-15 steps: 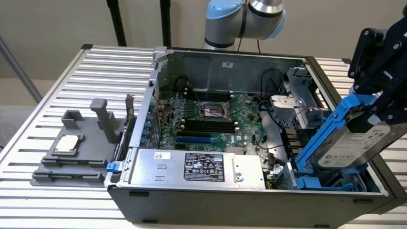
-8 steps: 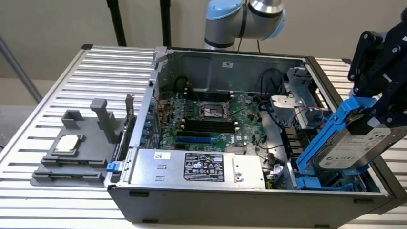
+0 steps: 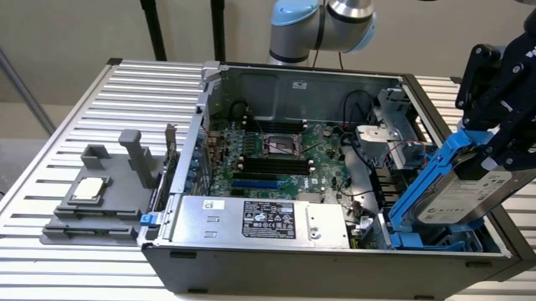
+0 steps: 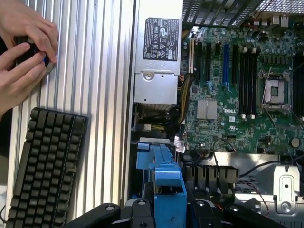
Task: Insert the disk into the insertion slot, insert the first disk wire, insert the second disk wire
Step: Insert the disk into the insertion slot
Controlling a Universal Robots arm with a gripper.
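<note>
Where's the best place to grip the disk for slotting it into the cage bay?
Upper end, clamped across the two broad faces, coming from above. The gripper has the disk that way now: held near the top of its blue carrier, tilted, with the lower end free over the insertion slot. A thin slab probably offers little else to pinch.

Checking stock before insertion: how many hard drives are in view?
1. The disk, in its blue carrier, is held tilted by the gripper at the exterior view's right, its lower end down by the insertion slot. Others could be hidden inside the case.
</note>
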